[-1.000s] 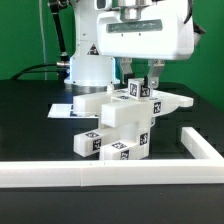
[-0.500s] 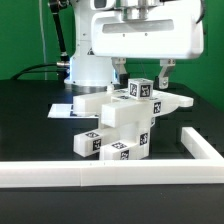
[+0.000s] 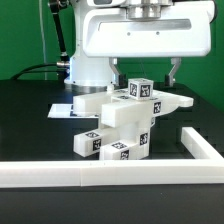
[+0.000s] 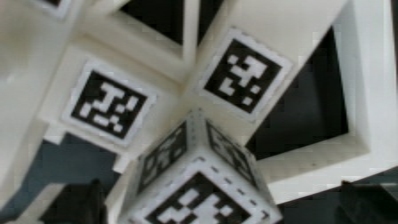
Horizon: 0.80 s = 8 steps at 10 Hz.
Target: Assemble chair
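1. Chair point(image 3: 120, 125) first: a blocky white stack of tagged parts, standing on the black table point(image 3: 30, 135).
2. My gripper point(image 3: 147, 74) hangs right above the chair, fingers spread wide either side of its top cube, gripping nothing.
3. Wrist cam is just the chair's tags point(image 4: 111, 103), super close.
4. White border rail point(image 3: 100, 172) lies near the chair's front.

arm point(image 3: 92, 70): white, rounded | gripper point(image 3: 150, 72): white boxy housing, dark fingers point(image 3: 177, 72) | cable point(image 3: 35, 70): black
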Available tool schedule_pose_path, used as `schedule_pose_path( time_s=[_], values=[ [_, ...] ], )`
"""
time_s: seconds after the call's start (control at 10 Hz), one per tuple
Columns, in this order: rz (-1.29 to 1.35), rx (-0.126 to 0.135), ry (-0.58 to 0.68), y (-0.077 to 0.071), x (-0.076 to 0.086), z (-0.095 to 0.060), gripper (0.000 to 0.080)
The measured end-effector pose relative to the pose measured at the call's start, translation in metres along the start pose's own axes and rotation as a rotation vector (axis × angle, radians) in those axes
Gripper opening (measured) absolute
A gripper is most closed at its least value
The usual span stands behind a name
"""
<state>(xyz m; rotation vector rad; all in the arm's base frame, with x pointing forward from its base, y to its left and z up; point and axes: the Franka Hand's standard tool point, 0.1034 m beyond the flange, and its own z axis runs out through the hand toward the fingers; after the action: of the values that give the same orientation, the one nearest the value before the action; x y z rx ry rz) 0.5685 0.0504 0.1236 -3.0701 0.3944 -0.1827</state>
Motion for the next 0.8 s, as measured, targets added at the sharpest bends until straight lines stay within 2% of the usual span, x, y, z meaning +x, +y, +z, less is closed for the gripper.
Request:
schedule_pose_path(
  time_s=[0.7, 0.8],
  values=[
    [-0.4, -0.021, -0.006, 0.0053, -0.0026, 0.0026, 0.0649],
    [-0.445, -0.026, -0.006, 0.0063, -0.002, 0.0025, 0.0527]
  ],
)
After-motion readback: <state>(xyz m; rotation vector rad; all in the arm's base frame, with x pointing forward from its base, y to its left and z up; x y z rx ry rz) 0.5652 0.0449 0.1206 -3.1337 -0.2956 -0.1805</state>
